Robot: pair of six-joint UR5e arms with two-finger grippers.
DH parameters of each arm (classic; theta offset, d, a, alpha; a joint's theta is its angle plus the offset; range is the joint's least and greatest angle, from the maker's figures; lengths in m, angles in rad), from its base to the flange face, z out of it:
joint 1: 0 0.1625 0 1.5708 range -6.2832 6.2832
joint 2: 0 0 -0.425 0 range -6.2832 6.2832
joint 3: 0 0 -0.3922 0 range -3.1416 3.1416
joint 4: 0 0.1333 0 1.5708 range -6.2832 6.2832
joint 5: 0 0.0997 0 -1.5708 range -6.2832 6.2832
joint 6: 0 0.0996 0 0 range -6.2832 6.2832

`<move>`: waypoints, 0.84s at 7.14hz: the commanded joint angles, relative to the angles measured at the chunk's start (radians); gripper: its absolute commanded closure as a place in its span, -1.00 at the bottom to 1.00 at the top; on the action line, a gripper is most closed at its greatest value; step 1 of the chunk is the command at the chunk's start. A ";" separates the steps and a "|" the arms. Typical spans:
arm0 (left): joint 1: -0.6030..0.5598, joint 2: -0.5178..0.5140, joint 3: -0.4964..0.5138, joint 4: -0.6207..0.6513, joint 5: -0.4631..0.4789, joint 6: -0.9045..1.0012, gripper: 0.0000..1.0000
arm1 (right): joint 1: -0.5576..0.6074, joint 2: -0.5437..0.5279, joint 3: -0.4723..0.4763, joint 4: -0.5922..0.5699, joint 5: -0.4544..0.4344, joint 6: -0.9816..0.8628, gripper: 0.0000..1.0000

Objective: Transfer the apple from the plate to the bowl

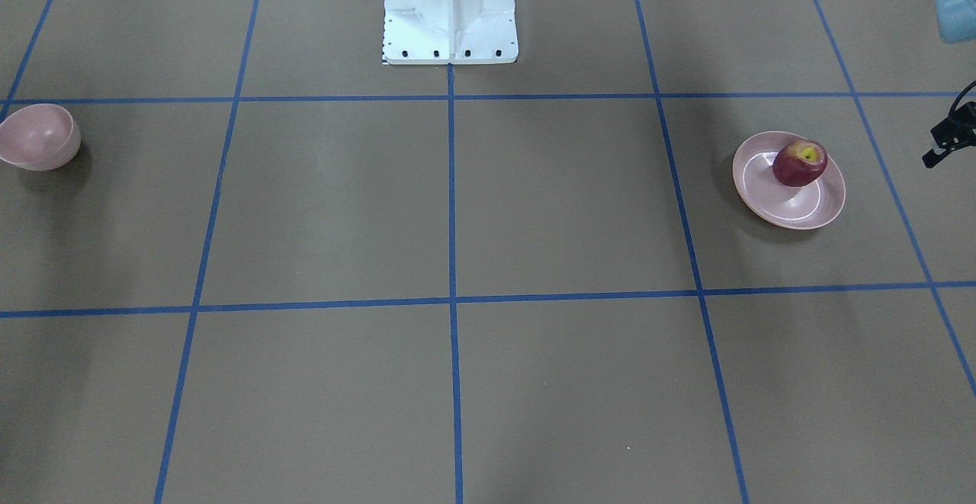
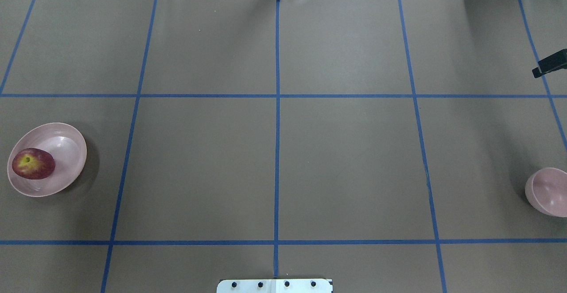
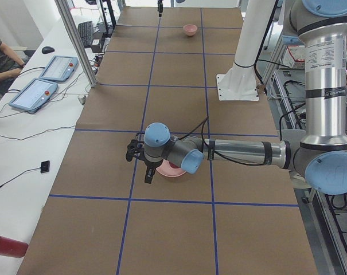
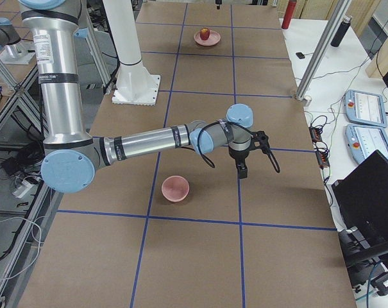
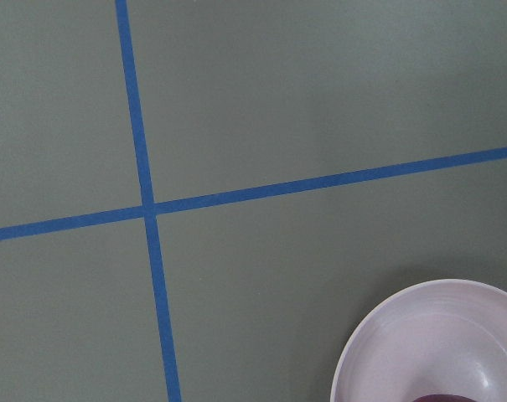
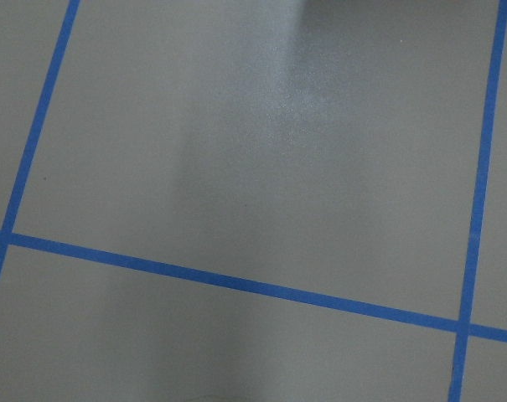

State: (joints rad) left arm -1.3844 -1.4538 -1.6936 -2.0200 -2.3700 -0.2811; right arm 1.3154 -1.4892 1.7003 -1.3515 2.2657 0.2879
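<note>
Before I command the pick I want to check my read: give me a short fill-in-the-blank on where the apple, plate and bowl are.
The apple lies on the ____.
The bowl is ____ inside.
The plate sits on the robot's ____ side.
The apple's stem dimple faces ____.
Missing words: plate, empty, left, up.

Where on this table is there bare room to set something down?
The whole middle stretch between the plate with its apple and the bowl is bare, from the robot base to the far edge. Only the two table ends are occupied.
</note>
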 commanded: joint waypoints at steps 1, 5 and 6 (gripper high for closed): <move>-0.001 0.003 -0.004 0.000 0.015 0.000 -0.96 | 0.001 -0.006 0.002 0.000 0.000 -0.004 -0.98; -0.001 0.003 -0.012 0.000 0.015 -0.003 -0.96 | -0.001 -0.014 0.002 0.000 0.000 0.000 -0.99; -0.001 0.006 -0.012 0.000 0.014 -0.003 -0.96 | -0.002 -0.014 0.002 0.000 0.000 0.001 -0.99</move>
State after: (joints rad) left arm -1.3852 -1.4500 -1.7051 -2.0203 -2.3551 -0.2837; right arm 1.3142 -1.5024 1.7027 -1.3514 2.2653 0.2873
